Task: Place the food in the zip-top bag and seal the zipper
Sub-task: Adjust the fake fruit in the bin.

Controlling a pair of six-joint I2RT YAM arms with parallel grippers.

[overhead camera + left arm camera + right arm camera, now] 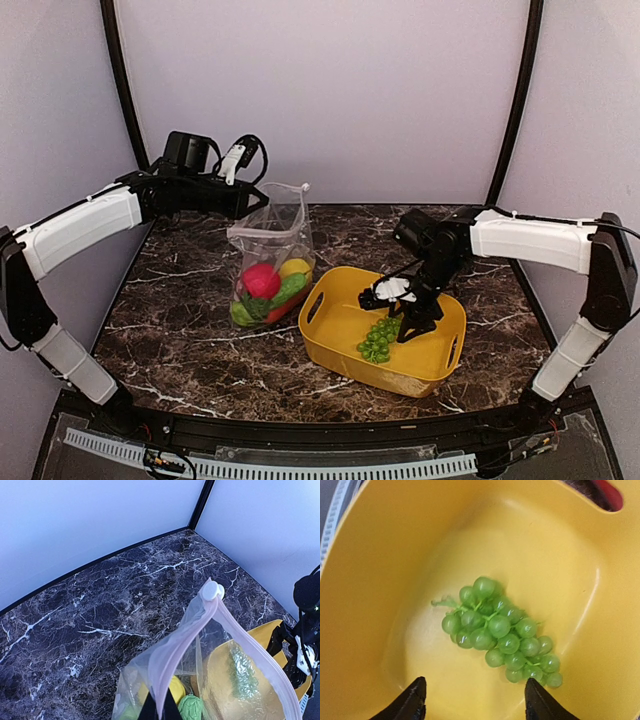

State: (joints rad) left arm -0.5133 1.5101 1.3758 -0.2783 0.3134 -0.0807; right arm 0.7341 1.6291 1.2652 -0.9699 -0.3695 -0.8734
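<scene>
The zip-top bag stands at mid table, held up by its mouth. My left gripper is shut on the pinkish zipper strip, and the white slider sits at the strip's far end. Inside the bag lie a red ball, a yellow lemon and green pieces. A green grape bunch lies on the floor of the yellow basket. My right gripper hangs open well above the basket floor. The grapes are ahead of its tips and it touches nothing.
The yellow basket stands right of the bag, almost against it, with cut-out handles in its walls. Dark marble table lies around both. Black frame posts and pale walls close the back and sides.
</scene>
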